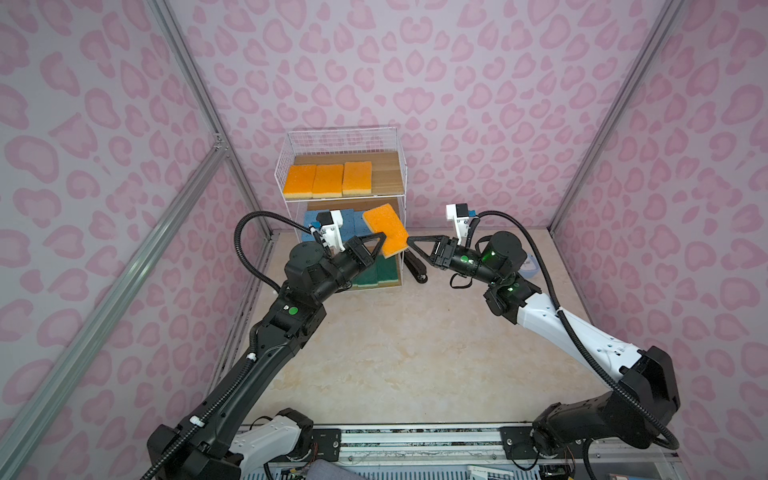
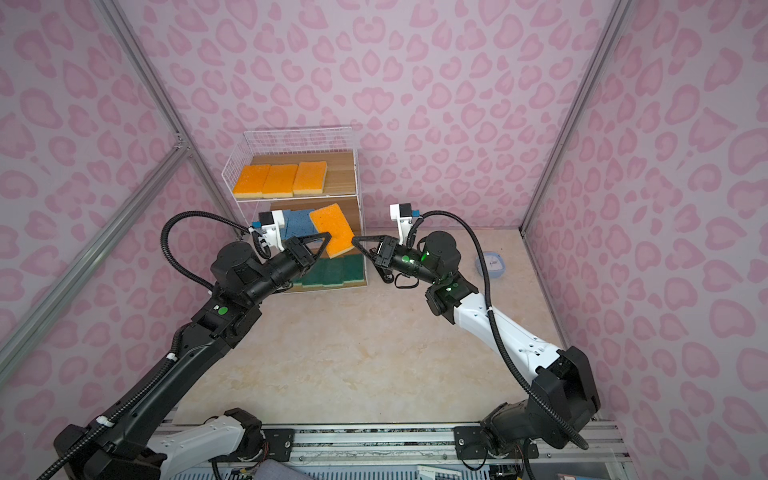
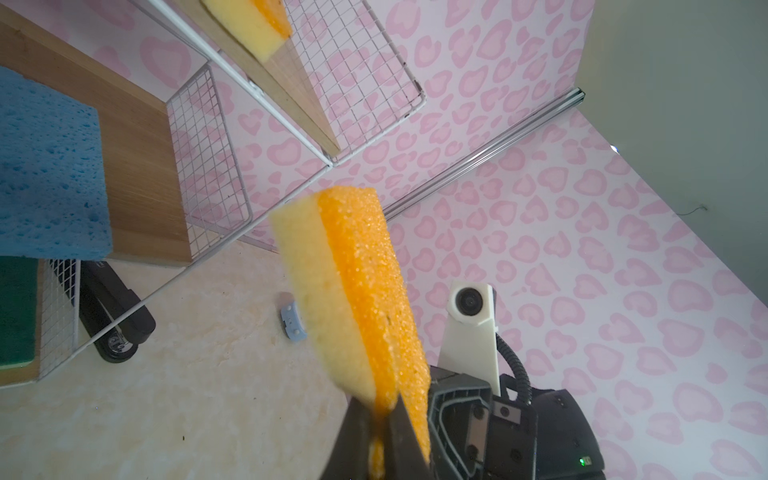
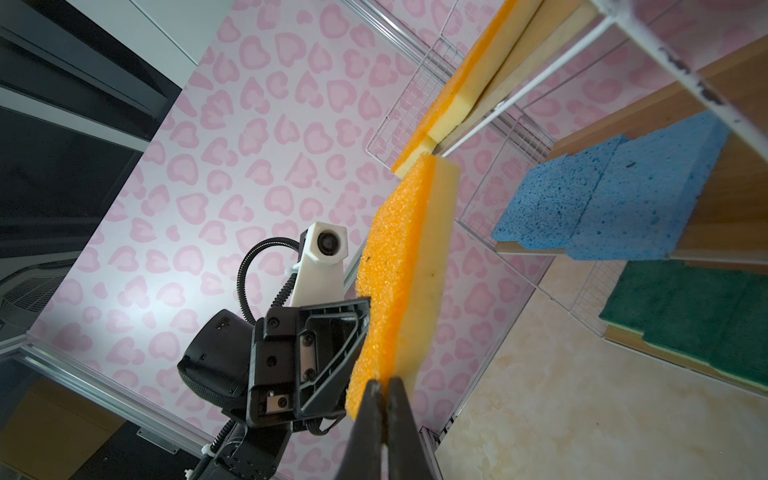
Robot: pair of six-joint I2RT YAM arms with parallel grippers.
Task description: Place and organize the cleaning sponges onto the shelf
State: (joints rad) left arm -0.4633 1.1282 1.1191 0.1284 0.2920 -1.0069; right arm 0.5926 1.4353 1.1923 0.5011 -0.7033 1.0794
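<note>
Left gripper [image 1: 384, 237] fingers clamp orange sponge [image 1: 385, 228], yellow underside, midair before middle tier of shelf [image 1: 340, 141]. Right gripper [image 1: 410, 240] fingers clenched at its near corner; pinching or not, we cannot tell. We see it tilted, long axis diagonal, far-left to near-right. Beige marbled tabletop [image 1: 395, 353], pink heart-print walls [image 1: 457, 83].

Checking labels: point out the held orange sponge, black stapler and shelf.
held orange sponge [image 1: 386, 228]: in a top view, orange face.
black stapler [image 3: 108, 291]: left wrist view, body.
shelf [image 1: 386, 172]: in a top view, bare top board.
</note>
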